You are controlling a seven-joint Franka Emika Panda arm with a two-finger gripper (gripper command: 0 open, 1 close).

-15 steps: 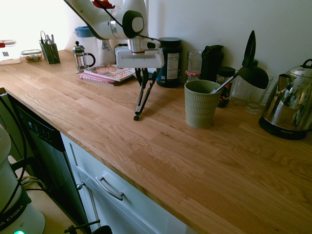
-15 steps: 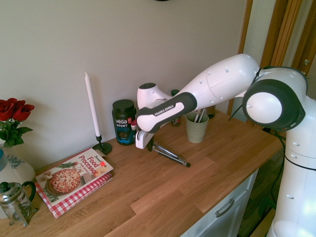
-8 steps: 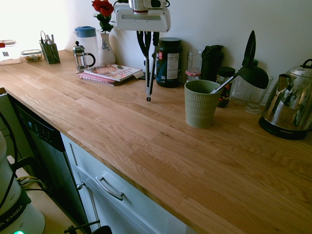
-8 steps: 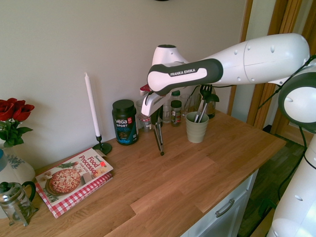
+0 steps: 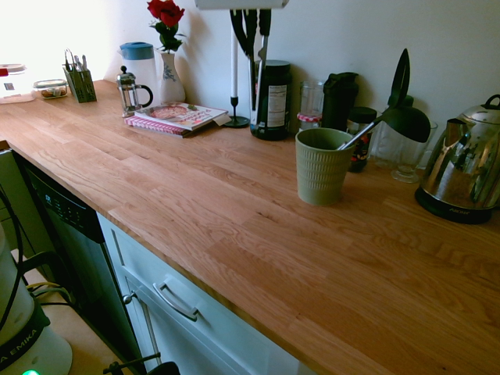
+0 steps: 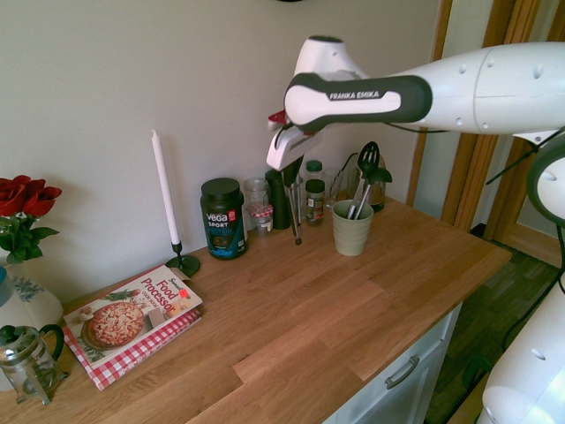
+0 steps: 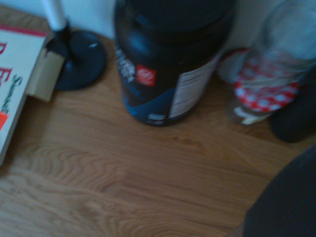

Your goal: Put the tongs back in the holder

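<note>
The tongs [image 5: 253, 98] hang nearly upright above the desk [image 5: 258, 234], clamped in the pincer [image 6: 290, 170], their slim silvery arms reaching down. They are outside the holder [image 5: 322, 168], off to its side towards the black tub [image 5: 273, 101]. The holder, a ribbed green cup, stands upright on the desk with a black ladle [image 5: 406, 121] and a slotted utensil [image 6: 368, 159] leaning in it.

Behind the holder are a spice jar [image 6: 315, 201], a dark bottle [image 5: 339, 100] and a glass jar with a red-checked band [image 5: 310, 105]; the steel kettle [image 5: 461, 164] stands to one side. Beyond the tub come a white candle [image 6: 165, 190] in a black stand and the cookbooks [image 6: 132, 322], stacked flat, then the French press [image 5: 129, 94] and a vase [image 5: 171, 78] of red roses [image 5: 166, 13]. A dark, blurred shape [image 7: 284, 202] fills one corner of the wrist view.
</note>
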